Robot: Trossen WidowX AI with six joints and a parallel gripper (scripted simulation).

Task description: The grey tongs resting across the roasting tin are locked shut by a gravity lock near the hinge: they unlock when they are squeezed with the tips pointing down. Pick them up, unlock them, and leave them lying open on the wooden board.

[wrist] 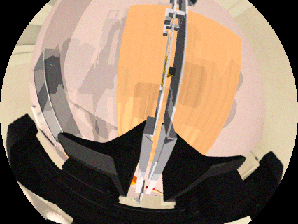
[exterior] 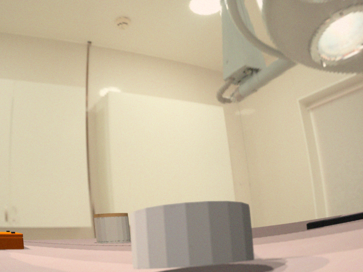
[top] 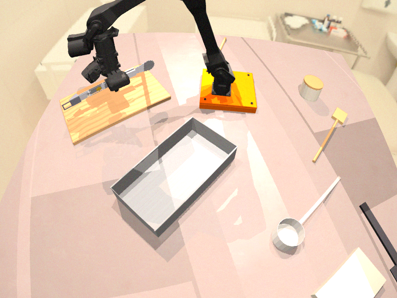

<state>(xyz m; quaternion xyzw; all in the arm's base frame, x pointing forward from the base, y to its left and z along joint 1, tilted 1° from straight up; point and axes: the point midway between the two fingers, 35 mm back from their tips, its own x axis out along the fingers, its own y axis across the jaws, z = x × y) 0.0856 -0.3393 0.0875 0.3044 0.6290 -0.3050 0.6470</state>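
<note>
Your gripper (top: 117, 80) is clamped on the grey tongs (top: 96, 90); tongs lie level over the wooden board (top: 128, 100), at 10 o'clock from the roasting tin (top: 205, 134).

The grey tongs (top: 96, 90) are long and narrow, with a scalloped tip and a looped hinge end, and are clamped near mid-length by the gripper (top: 117, 80), lying roughly level over the far edge of the wooden board (top: 109, 106). The two arms lie close together, nearly parallel. The grey rectangular roasting tin (top: 174, 171) stands apart, nearer the table centre.
</note>
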